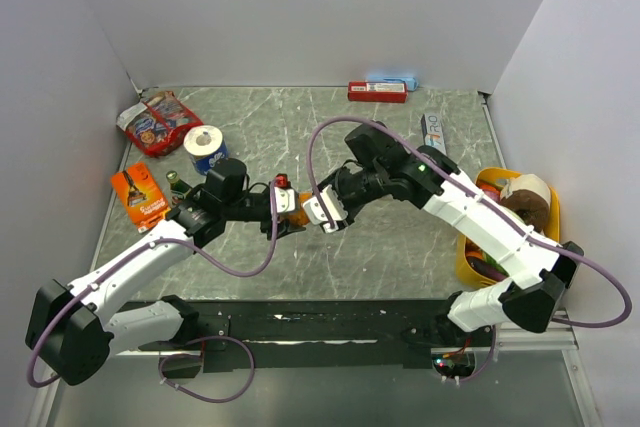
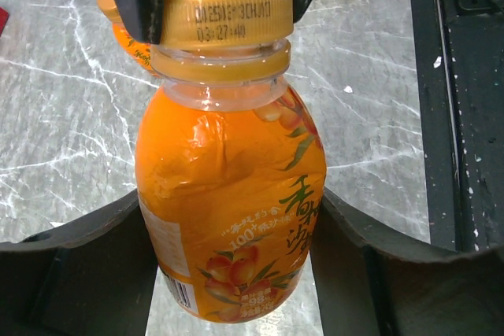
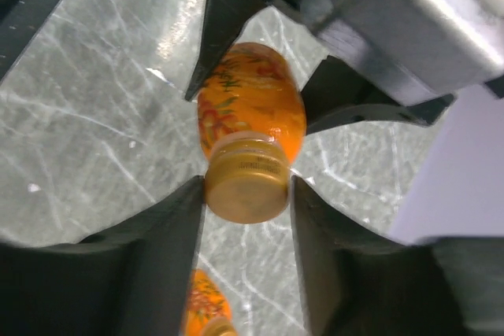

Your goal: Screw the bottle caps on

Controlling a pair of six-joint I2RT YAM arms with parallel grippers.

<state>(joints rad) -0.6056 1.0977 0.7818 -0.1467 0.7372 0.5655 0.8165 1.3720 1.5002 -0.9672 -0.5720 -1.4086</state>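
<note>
cap [image 3: 245, 194]: pinched between the right gripper [image 3: 247, 185] fingers
bottle [image 3: 252, 96]: orange, cap on its neck
second bottle [image 3: 206, 308]: peeks in at the bottom edge

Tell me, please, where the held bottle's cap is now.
Right wrist view, centre: the cap sits on the bottle, pinched between the fingers of the right tool.

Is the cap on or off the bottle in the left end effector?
On. The orange cap sits over the bottle neck, the right end effector gripping its sides. Whether fully threaded: cannot tell.
</note>
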